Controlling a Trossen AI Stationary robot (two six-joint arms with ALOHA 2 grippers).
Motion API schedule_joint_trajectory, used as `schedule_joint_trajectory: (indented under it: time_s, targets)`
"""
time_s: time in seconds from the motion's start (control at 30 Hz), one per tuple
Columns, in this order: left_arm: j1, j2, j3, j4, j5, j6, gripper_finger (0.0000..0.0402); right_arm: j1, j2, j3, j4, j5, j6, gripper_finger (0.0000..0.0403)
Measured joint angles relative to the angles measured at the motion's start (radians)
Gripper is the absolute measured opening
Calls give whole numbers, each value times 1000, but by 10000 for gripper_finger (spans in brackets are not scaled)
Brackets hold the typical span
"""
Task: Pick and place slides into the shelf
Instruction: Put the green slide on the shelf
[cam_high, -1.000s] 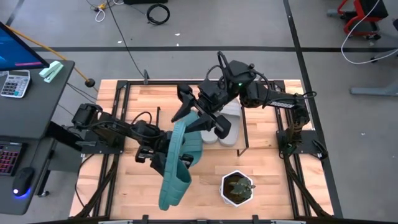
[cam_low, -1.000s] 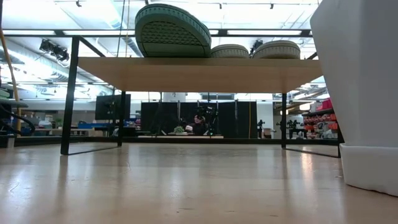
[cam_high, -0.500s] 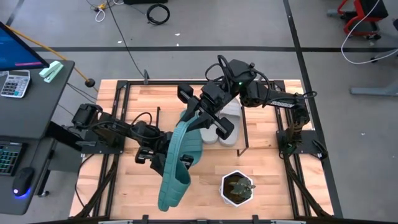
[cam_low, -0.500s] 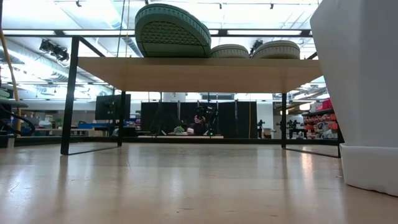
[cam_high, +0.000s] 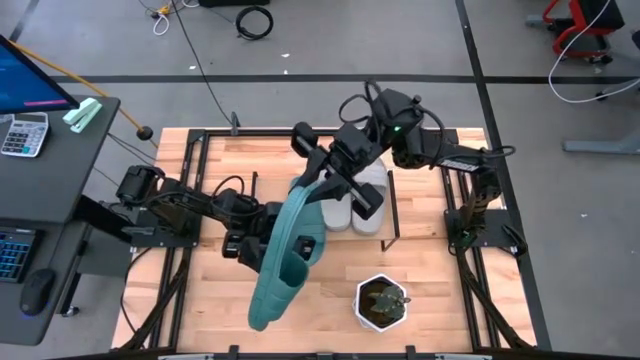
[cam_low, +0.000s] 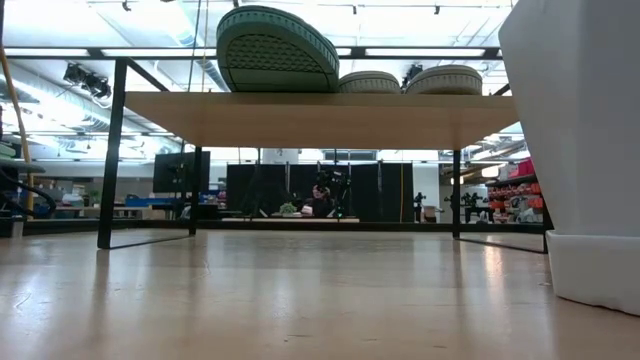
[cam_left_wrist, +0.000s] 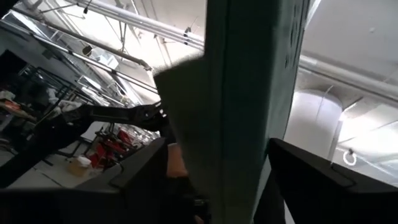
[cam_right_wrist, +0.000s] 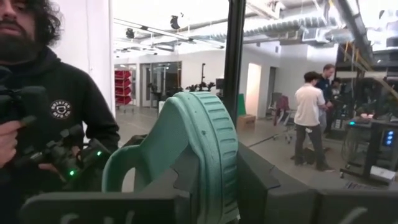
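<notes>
Passing the long teal-green rubbery slide sandal (cam_high: 282, 262) between grippers.
Your right gripper (cam_high: 322, 184) pinches its rim; left gripper (cam_high: 262, 243) stands open. It looks light and bendy, so hold its stiff sole edge.

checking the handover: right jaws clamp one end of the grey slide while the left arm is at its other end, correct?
Wrong colour. The slide between the arms is teal-green, not grey, as the high view shows. The right gripper does clamp one end, the left gripper at the other. The grey slides lie on the shelf.
</notes>
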Motion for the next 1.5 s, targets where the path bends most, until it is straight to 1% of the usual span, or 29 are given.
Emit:
schedule_joint_trajectory:
  time_s: [0.13, 0.27, 0.4, 0.47, 0.57, 0.7, 0.93, 1.03, 1.17, 1.23, 1.37, 1.47, 1.5]
  targets:
    - [39, 0, -5, -5, 13, 53, 284, -9, -22, 0, 18, 1, 4, 72]
    - [107, 0, -5, -8, 23, 65, 284, -16, -42, 0, 23, 9, 13, 71]
    - [167, -5, -6, -8, 82, 55, 283, -16, -71, 0, 24, 9, 13, 71]
    - [187, -10, -6, -21, 114, 35, 275, -16, -91, 0, 9, 10, 12, 71]
    - [201, -31, -6, -79, 150, 44, 252, -22, -127, 1, -52, 20, 0, 71]
    - [209, -88, -6, -175, 193, 99, 210, -31, -175, 1, -185, 39, -35, 71]
    - [238, -198, -6, -304, 218, 188, 137, -56, -223, 1, -335, 44, -48, 71]
    - [249, -255, -6, -401, 225, 246, 111, -73, -223, 1, -397, 43, -48, 71]
    - [263, -344, -6, -636, 215, 383, 80, -91, -209, 1, -423, 50, -42, 71]
    - [268, -398, -6, -793, 191, 471, 66, -99, -197, 1, -426, 48, -37, 71]
    - [267, -505, -6, -1075, 109, 655, 43, -118, -178, 0, -471, 43, -40, 71]
    - [267, -577, -5, -1216, 62, 751, 31, -134, -157, 0, -465, 44, -37, 71]
    - [272, -602, -7, -1265, 60, 775, 28, -140, -144, 0, -461, 49, -34, 71]
